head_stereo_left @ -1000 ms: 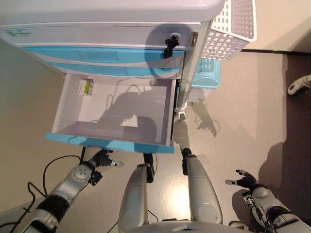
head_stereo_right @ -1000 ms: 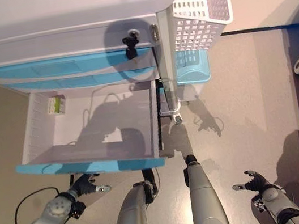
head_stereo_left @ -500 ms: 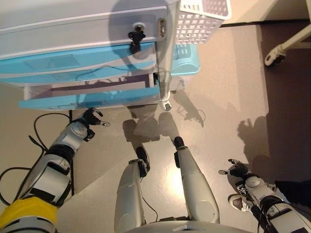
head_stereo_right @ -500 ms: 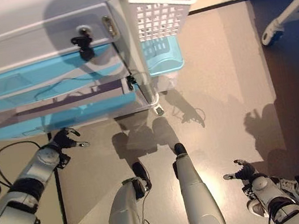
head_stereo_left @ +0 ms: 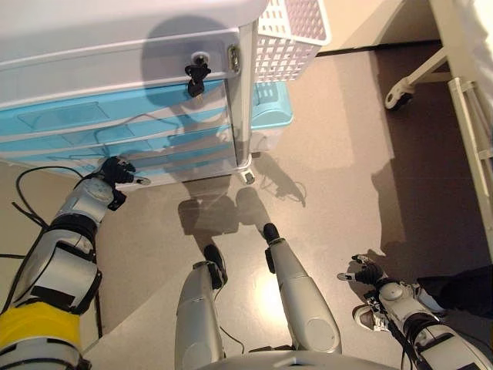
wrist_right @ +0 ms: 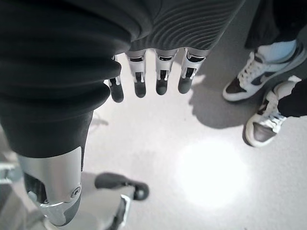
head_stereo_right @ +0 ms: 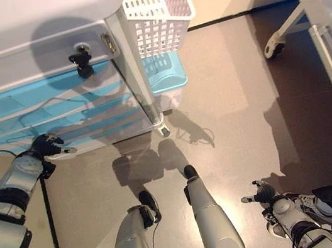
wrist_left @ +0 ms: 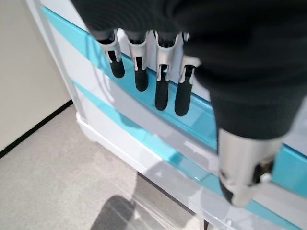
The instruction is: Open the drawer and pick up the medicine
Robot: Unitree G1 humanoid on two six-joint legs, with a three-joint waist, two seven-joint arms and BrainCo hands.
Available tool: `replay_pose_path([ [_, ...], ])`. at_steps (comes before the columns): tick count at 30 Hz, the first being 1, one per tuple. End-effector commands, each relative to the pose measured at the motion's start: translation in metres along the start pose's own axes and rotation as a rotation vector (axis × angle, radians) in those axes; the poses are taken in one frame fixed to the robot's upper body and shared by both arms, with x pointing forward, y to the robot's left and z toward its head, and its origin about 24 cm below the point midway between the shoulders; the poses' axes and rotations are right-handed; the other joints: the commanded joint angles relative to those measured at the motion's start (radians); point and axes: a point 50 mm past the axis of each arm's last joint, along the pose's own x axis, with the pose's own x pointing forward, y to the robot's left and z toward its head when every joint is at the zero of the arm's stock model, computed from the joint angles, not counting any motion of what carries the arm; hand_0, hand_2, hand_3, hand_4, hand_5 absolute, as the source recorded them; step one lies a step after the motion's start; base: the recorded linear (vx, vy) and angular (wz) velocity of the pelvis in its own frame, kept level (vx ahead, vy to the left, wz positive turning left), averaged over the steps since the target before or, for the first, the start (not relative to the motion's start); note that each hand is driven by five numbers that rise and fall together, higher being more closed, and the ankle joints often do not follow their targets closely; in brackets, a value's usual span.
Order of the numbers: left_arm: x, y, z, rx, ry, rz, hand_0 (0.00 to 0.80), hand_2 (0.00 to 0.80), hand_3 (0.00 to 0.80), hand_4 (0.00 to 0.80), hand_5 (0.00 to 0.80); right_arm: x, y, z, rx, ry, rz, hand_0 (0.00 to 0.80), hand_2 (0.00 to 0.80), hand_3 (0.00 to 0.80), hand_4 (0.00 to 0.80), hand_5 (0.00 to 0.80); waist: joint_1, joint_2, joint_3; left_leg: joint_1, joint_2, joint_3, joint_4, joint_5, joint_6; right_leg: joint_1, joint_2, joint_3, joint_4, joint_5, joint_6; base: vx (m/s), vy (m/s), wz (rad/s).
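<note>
My left hand was down at the second-lowest blue drawer of the cart, just beside its front near the left end. In my left wrist view the fingers hung straight in a row with their dark tips against or just off the blue strip of the drawer front; I could not tell whether they truly touched it. They were relaxed and spread, curled round nothing, and the thumb stood apart from them with nothing in between. All the blue drawers sat flush in the cart, the bottom one too, so the medicine did not show in any view; neither of my hands had it.

My right hand hung low at my right side, well apart from the cart, over the grey floor. In its own wrist view its fingers were straight and loose, holding nothing. Just beside it stood a person's shoes, white and dark trainers under dark trouser legs.

On the cart's grey front above the drawers sat a lock with a black key. A white lattice basket hung on the cart's right side, with a pale blue bin below it. Farther right a wheeled frame with a castor stood on the floor
</note>
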Motion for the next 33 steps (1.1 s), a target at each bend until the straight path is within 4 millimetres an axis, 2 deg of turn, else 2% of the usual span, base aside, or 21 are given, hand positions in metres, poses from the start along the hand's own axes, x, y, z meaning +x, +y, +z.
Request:
replay_pose_path([
  [1, -0.005, 0.057, 0.008, -0.095, -0.051, 0.185, 0.0, 0.0, 0.0, 0.0, 0.0, -0.006, 0.005, -0.019, -0.026, 0.04, 0.025, 0.0, 0.0, 0.0, 0.0, 0.0, -0.017, 0.034, -0.064, 0.068, -0.027, 0.04, -0.004, -0.084, 0.078, 0.061, -0.011, 0.02, -0.146, 0.044, 0.041, 0.033, -0.006, -0.13],
  [2, -0.005, 0.054, 0.007, -0.108, -0.053, 0.18, 0.0, 0.0, 0.0, 0.0, 0.0, -0.006, 0.007, -0.02, -0.032, 0.044, 0.032, 0.0, 0.0, 0.0, 0.0, 0.0, -0.016, 0.033, -0.066, 0.079, -0.025, 0.041, -0.015, -0.082, 0.078, 0.072, -0.01, 0.023, -0.155, 0.046, 0.043, 0.063, -0.01, -0.13],
  [3, -0.005, 0.04, 0.0, -0.168, -0.053, 0.147, 0.0, 0.0, 0.0, 0.0, 0.0, -0.008, 0.011, -0.024, -0.041, 0.055, 0.045, 0.0, 0.0, 0.0, 0.0, 0.0, -0.01, 0.031, -0.074, 0.114, -0.029, 0.04, -0.054, -0.071, 0.075, 0.108, -0.013, 0.019, -0.188, 0.057, 0.046, 0.042, -0.005, -0.09],
  [4, -0.005, 0.039, 0.0, -0.168, -0.052, 0.147, 0.0, 0.0, 0.0, 0.0, 0.0, -0.008, 0.011, -0.024, -0.042, 0.056, 0.045, 0.0, 0.0, 0.0, 0.0, 0.0, -0.011, 0.031, -0.073, 0.116, -0.03, 0.04, -0.055, -0.07, 0.075, 0.11, -0.013, 0.02, -0.189, 0.057, 0.046, 0.082, -0.032, -0.09],
  [5, -0.006, 0.012, -0.009, -0.24, -0.05, 0.09, 0.0, 0.0, 0.0, 0.0, 0.0, -0.01, 0.016, -0.031, -0.05, 0.076, 0.059, 0.0, 0.0, 0.0, 0.0, 0.0, 0.0, 0.03, -0.082, 0.159, -0.04, 0.031, -0.105, -0.052, 0.068, 0.163, -0.021, 0.009, -0.234, 0.07, 0.048, 0.053, -0.029, -0.09],
  [6, -0.006, 0.012, -0.01, -0.241, -0.049, 0.089, 0.0, 0.0, 0.0, 0.0, 0.0, -0.01, 0.016, -0.031, -0.051, 0.077, 0.059, 0.0, 0.0, 0.0, 0.0, 0.0, -0.002, 0.03, -0.082, 0.162, -0.041, 0.031, -0.108, -0.05, 0.068, 0.166, -0.021, 0.009, -0.236, 0.071, 0.048, 0.102, -0.043, -0.08],
  [7, -0.008, -0.008, -0.017, -0.279, -0.044, 0.039, 0.0, 0.0, 0.0, 0.0, 0.0, -0.011, 0.019, -0.036, -0.051, 0.095, 0.065, 0.0, 0.0, 0.0, 0.0, 0.0, 0.007, 0.032, -0.089, 0.194, -0.05, 0.022, -0.147, -0.038, 0.064, 0.199, -0.025, 0.002, -0.265, 0.079, 0.05, 0.058, -0.112, -0.01],
  [8, -0.014, -0.043, -0.03, -0.37, -0.021, -0.028, 0.0, 0.0, 0.0, 0.0, 0.0, -0.014, 0.023, -0.045, -0.042, 0.129, 0.068, 0.0, 0.0, 0.0, 0.0, 0.0, 0.019, 0.025, -0.1, 0.237, -0.073, 0.01, -0.214, 0.015, 0.059, 0.263, -0.043, -0.015, -0.334, 0.122, 0.049, 0.058, -0.112, 0.05],
  [9, -0.014, -0.043, -0.031, -0.37, -0.021, -0.028, 0.0, 0.0, 0.0, 0.0, 0.0, -0.014, 0.023, -0.045, -0.043, 0.129, 0.068, 0.0, 0.0, 0.0, 0.0, 0.0, 0.018, 0.025, -0.099, 0.239, -0.073, 0.01, -0.217, 0.016, 0.059, 0.265, -0.044, -0.015, -0.336, 0.122, 0.049, 0.113, -0.147, 0.22],
  [10, -0.027, -0.091, -0.055, -0.449, 0.064, -0.13, 0.0, 0.0, 0.0, 0.0, 0.0, -0.017, 0.027, -0.054, -0.021, 0.164, 0.069, 0.0, 0.0, 0.0, 0.0, 0.0, 0.028, 0.03, -0.114, 0.299, -0.094, -0.012, -0.288, 0.042, 0.05, 0.339, -0.052, -0.039, -0.396, 0.134, 0.052, 0.104, -0.049, 0.28],
  [11, -0.027, -0.091, -0.055, -0.45, 0.064, -0.131, 0.0, 0.0, 0.0, 0.0, 0.0, -0.017, 0.027, -0.054, -0.021, 0.164, 0.069, 0.0, 0.0, 0.0, 0.0, 0.0, 0.027, 0.03, -0.113, 0.301, -0.094, -0.013, -0.29, 0.043, 0.05, 0.342, -0.052, -0.04, -0.397, 0.135, 0.052, 0.163, -0.093, 0.42],
  [12, -0.04, -0.121, -0.066, -0.549, 0.107, -0.183, 0.0, 0.0, 0.0, 0.0, 0.0, -0.019, 0.029, -0.058, 0.012, 0.182, 0.064, 0.0, 0.0, 0.0, 0.0, 0.0, 0.04, 0.035, -0.124, 0.332, -0.103, -0.029, -0.323, 0.06, 0.045, 0.38, -0.058, -0.058, -0.426, 0.14, 0.051, 0.1, -0.067, 0.35],
  [13, -0.045, -0.131, -0.071, -0.549, 0.123, -0.207, 0.0, 0.0, 0.0, 0.0, 0.0, -0.02, 0.03, -0.061, 0.023, 0.198, 0.064, 0.0, 0.0, 0.0, 0.0, 0.0, 0.042, 0.037, -0.131, 0.353, -0.109, -0.038, -0.347, 0.067, 0.044, 0.406, -0.059, -0.07, -0.446, 0.14, 0.05, 0.099, -0.067, 0.34],
  [14, -0.045, -0.131, -0.071, -0.549, 0.123, -0.207, 0.0, 0.0, 0.0, 0.0, 0.0, -0.02, 0.03, -0.061, 0.023, 0.198, 0.064, 0.0, 0.0, 0.0, 0.0, 0.0, 0.042, 0.036, -0.13, 0.355, -0.109, -0.038, -0.348, 0.067, 0.044, 0.408, -0.059, -0.071, -0.447, 0.14, 0.05, 0.126, -0.078, 0.3],
  [15, -0.069, -0.169, -0.093, -0.646, 0.221, -0.28, 0.0, 0.0, 0.0, 0.0, 0.0, -0.022, 0.033, -0.068, 0.078, 0.226, 0.067, 0.0, 0.0, 0.0, 0.0, 0.0, 0.054, 0.039, -0.155, 0.409, -0.115, -0.052, -0.411, 0.092, 0.039, 0.46, -0.06, -0.095, -0.484, 0.145, 0.046, 0.143, -0.076, 0.3],
  [19, -0.114, -0.215, -0.136, -0.759, 0.437, -0.349, 0.0, 0.0, 0.0, 0.0, 0.0, -0.028, 0.04, -0.081, 0.137, 0.285, 0.084, 0.0, 0.0, 0.0, 0.0, 0.0, 0.071, 0.042, -0.213, 0.508, -0.115, -0.068, -0.511, 0.129, 0.03, 0.553, -0.056, -0.13, -0.545, 0.146, 0.039, 0.158, -0.089, 0.28],
  [20, -0.135, -0.232, -0.15, -0.77, 0.515, -0.375, 0.0, 0.0, 0.0, 0.0, 0.0, -0.029, 0.043, -0.083, 0.128, 0.296, 0.089, 0.0, 0.0, 0.0, 0.0, 0.0, 0.08, 0.043, -0.244, 0.536, -0.114, -0.076, -0.553, 0.15, 0.024, 0.58, -0.053, -0.147, -0.574, 0.149, 0.037, 0.096, -0.084, 0.17],
  [21, -0.135, -0.232, -0.15, -0.77, 0.515, -0.375, 0.0, 0.0, 0.0, 0.0, 0.0, -0.029, 0.043, -0.083, 0.128, 0.296, 0.089, 0.0, 0.0, 0.0, 0.0, 0.0, 0.079, 0.043, -0.243, 0.538, -0.114, -0.077, -0.556, 0.151, 0.024, 0.582, -0.053, -0.147, -0.575, 0.149, 0.037, 0.087, -0.077, 0.35],
  [24, -0.165, -0.252, -0.171, -0.776, 0.651, -0.397, 0.0, 0.0, 0.0, 0.0, 0.0, -0.03, 0.052, -0.084, 0.123, 0.307, 0.108, 0.0, 0.0, 0.0, 0.0, 0.0, 0.092, 0.041, -0.274, 0.58, -0.111, -0.092, -0.604, 0.172, 0.018, 0.628, -0.048, -0.173, -0.608, 0.146, 0.033, 0.056, -0.062, 0.32],
  [27, -0.192, -0.27, -0.183, -0.732, 0.75, -0.444, 0.0, 0.0, 0.0, 0.0, 0.0, -0.032, 0.061, -0.085, 0.116, 0.321, 0.128, 0.0, 0.0, 0.0, 0.0, 0.0, 0.107, 0.038, -0.301, 0.619, -0.104, -0.104, -0.657, 0.199, 0.008, 0.674, -0.044, -0.204, -0.642, 0.145, 0.03, 0.032, -0.066, 0.17],
  [33, -0.203, -0.282, -0.181, -0.654, 0.757, -0.493, 0.0, 0.0, 0.0, 0.0, 0.0, -0.035, 0.074, -0.085, 0.148, 0.329, 0.143, 0.0, 0.0, 0.0, 0.0, 0.0, 0.125, 0.032, -0.317, 0.648, -0.097, -0.122, -0.702, 0.23, -0.005, 0.718, -0.045, -0.25, -0.679, 0.146, 0.03, -0.004, -0.036, 0.26],
])
